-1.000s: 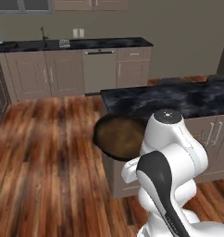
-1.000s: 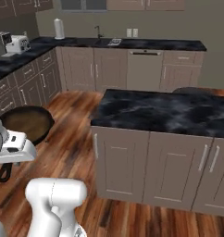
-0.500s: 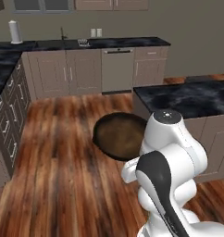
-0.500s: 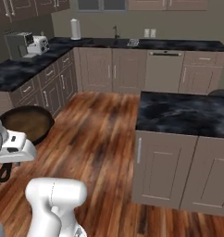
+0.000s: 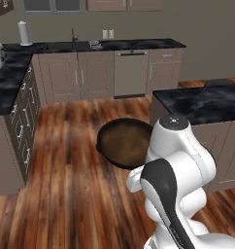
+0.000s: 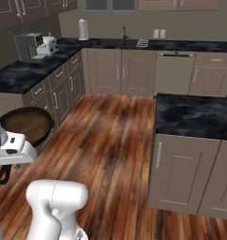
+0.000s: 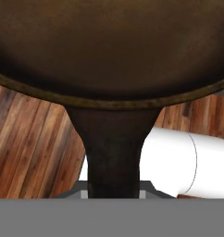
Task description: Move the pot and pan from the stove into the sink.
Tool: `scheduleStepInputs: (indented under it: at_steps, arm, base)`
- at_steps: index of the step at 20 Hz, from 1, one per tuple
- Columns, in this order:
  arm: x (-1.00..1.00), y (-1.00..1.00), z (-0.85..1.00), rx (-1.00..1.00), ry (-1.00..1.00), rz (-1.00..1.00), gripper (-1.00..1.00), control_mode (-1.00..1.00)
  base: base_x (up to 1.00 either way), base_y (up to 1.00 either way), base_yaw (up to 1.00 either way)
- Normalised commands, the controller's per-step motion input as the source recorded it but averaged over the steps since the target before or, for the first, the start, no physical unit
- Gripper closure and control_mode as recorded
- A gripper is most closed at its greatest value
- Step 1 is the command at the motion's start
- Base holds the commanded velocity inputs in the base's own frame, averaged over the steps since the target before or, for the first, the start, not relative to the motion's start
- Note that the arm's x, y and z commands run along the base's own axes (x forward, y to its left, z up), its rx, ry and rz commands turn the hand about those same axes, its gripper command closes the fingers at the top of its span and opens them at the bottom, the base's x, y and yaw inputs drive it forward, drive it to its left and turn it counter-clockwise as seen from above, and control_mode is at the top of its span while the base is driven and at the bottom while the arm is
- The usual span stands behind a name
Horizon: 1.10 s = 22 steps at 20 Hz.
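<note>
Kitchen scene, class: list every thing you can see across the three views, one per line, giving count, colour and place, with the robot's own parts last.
pan: one, dark brown, held in the air over the wood floor, handle toward the hand
paper-towel roll: one, white, upright on the back counter
faucet: one, dark, at the back counter
dishwasher: one, grey-beige, under the back counter
coffee machine: one, grey, on the left-hand counter
island counter: one, black marbled top on beige cabinets
floor: one, reddish-brown wood planks
arm: one, white with dark joints, in front of the island
gripper: one, shut on the pan's handle
</note>
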Motion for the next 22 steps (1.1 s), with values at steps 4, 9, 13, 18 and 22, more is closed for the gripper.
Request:
scheduleStepInputs:
  at_steps: [4,9,13,18,22]
  arm:
    - [0.0,0.0,0.0,0.0,0.0,0.0,1.0,1.0]
    - [0.0,0.0,0.0,0.0,0.0,0.0,1.0,1.0]
    - [0.0,0.0,0.0,0.0,0.0,0.0,1.0,1.0]
    - [0.0,0.0,0.0,0.0,0.0,0.0,1.0,1.0]
    - [0.0,0.0,0.0,0.0,0.0,0.0,1.0,1.0]
  base:
    - [0.4,0.08,0.0]
    - [0.77,0.12,-0.02]
    - [0.83,0.08,-0.01]
    - [0.86,0.1,-0.03]
    - [0.89,0.12,-0.02]
